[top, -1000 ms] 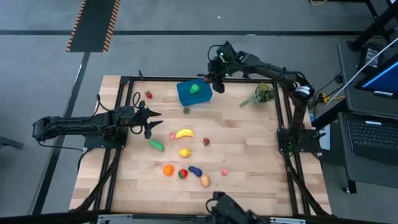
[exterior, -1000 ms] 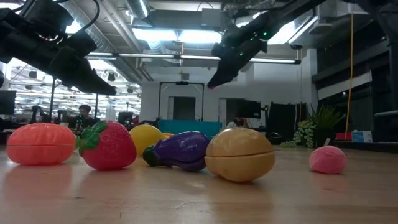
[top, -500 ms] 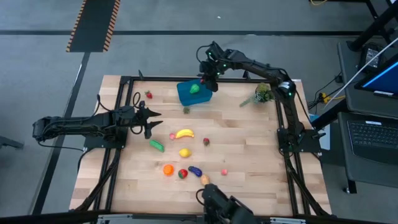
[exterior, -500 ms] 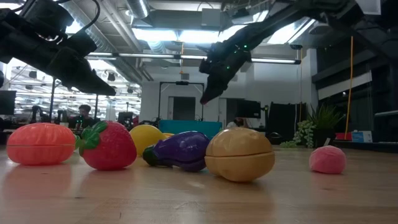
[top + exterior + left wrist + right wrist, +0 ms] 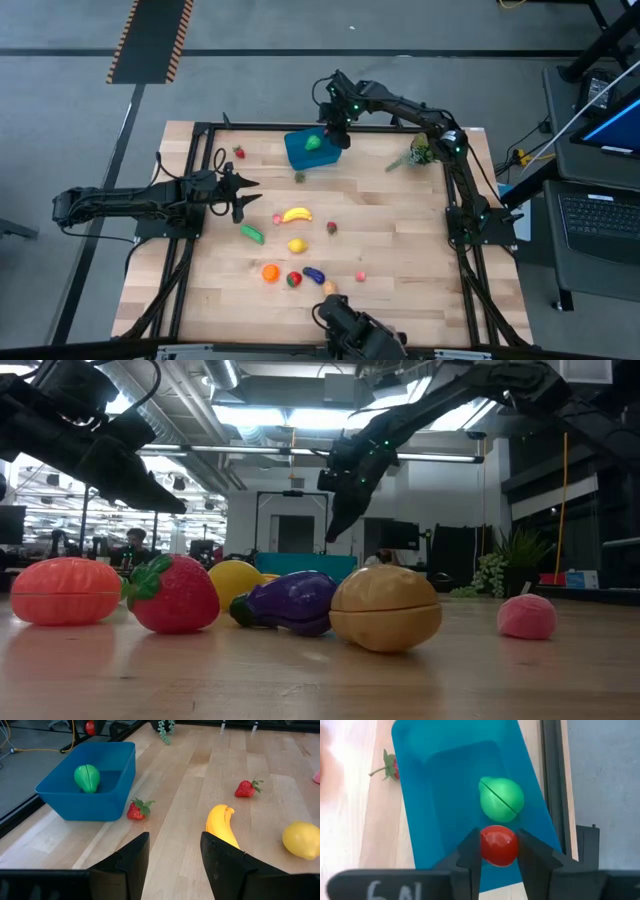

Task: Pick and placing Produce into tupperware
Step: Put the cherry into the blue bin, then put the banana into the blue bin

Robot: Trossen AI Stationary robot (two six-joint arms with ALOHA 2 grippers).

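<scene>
The blue tupperware box [image 5: 312,150] stands at the table's far middle with a green pepper [image 5: 501,798] lying in it. My right gripper [image 5: 499,849] hangs over the box's far right part [image 5: 331,127], shut on a small red round produce piece [image 5: 497,846]. My left gripper [image 5: 248,195] is open and empty above the table's left side, short of the banana [image 5: 221,825]. A banana [image 5: 295,214], cucumber [image 5: 252,234], lemon [image 5: 297,245], orange [image 5: 270,272], eggplant [image 5: 314,274], potato [image 5: 329,289] and strawberries [image 5: 331,228] lie on the table. My right gripper pinches the red round piece by its two opposite sides [image 5: 485,845] between its two fingers. The fingers come from above and point down. The piece is lifted clear, above the inside of the blue box beside the green pepper.
A leafy plant sprig [image 5: 420,152] lies at the far right. One strawberry [image 5: 138,809] lies right by the box's near wall, another [image 5: 239,152] at the far left. A pink piece [image 5: 361,276] lies near the front. A black frame [image 5: 200,130] rims the table.
My right gripper has gone toward the table's left edge, from beyond the box's far right corner to over the box, and has tipped more steeply down.
</scene>
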